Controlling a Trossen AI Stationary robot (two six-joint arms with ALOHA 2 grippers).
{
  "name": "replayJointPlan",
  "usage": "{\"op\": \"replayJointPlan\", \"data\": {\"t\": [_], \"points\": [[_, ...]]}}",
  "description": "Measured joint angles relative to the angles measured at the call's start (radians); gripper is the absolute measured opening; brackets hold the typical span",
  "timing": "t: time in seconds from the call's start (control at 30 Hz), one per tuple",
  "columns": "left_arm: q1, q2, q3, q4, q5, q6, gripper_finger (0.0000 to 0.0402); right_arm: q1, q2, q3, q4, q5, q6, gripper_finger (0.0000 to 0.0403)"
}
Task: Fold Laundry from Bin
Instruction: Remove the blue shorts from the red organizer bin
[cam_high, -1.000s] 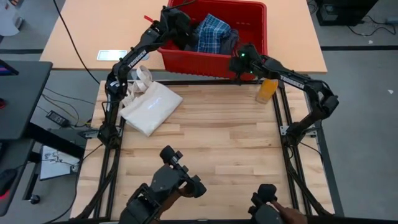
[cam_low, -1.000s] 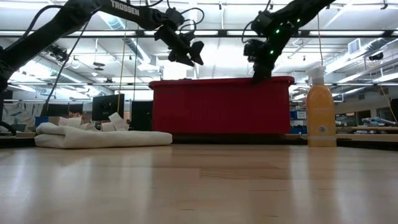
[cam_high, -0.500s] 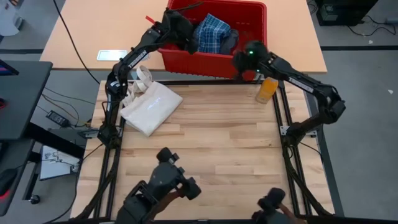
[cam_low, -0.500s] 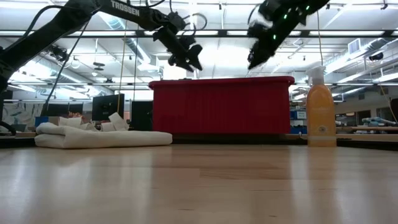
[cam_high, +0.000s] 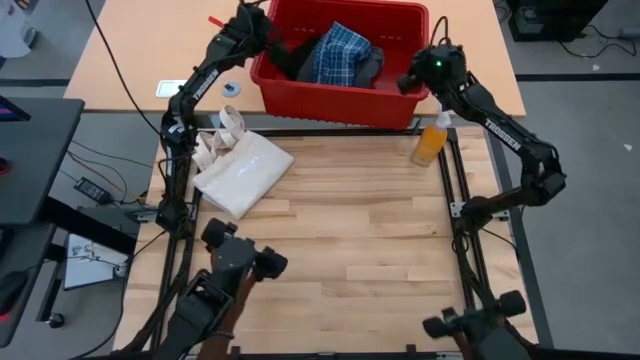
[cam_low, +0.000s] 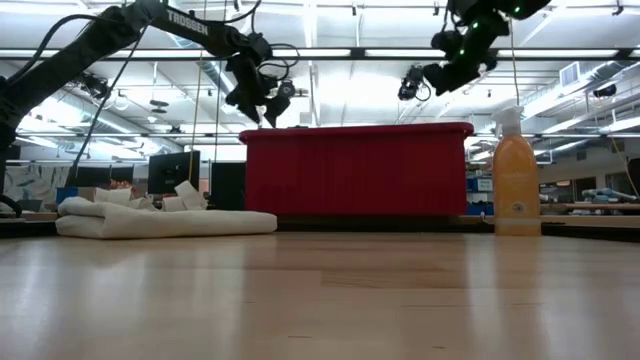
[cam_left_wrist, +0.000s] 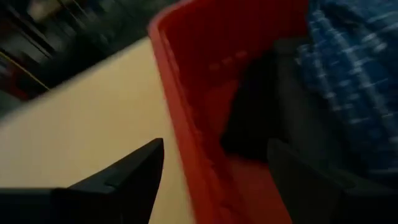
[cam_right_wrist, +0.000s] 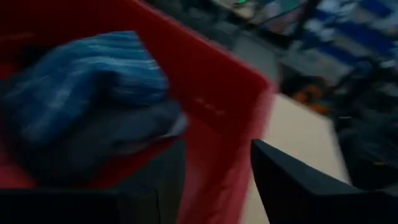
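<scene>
On the wooden table (cam_high: 340, 250) you have a cream-white tote bag (cam_high: 243, 172) lying flat toward the left side, its handles (cam_high: 226, 125) bunched at the far end. In the low view the bag (cam_low: 165, 220) reads as a low, folded heap. An orange spray bottle (cam_high: 430, 143) stands upright near the table's far right corner; the low view shows its white sprayer head (cam_low: 509, 122). Behind sits a tan tabletop (cam_high: 150, 50), bearing a small round item (cam_high: 231, 89) and a flat white card (cam_high: 172, 88). Cables (cam_high: 95, 170) trail across the grey floor at left.
</scene>
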Motion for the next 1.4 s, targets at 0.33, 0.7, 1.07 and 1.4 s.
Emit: {"op": "replayJointPlan", "data": {"t": [0.33, 0.7, 1.07, 1.4], "points": [[-0.019, 0.042, -0.003, 0.058, -0.269, 0.293, 0.029, -0.007, 0.241, -0.002, 0.319, 0.411, -0.24, 0.0198], [-0.064, 0.052, -0.001, -0.085, -0.289, 0.362, 0.029, 0.025, 0.326, -0.002, 0.389, 0.451, -0.47, 0.0197], [-0.057, 0.066, 0.0, -0.173, -0.296, 0.374, 0.029, 0.076, 0.326, -0.002, 0.384, 0.423, -0.472, 0.0197], [-0.101, 0.067, -0.005, -0.349, -0.311, 0.28, 0.029, 0.079, 0.326, -0.002, 0.379, 0.429, -0.467, 0.0197]]}}
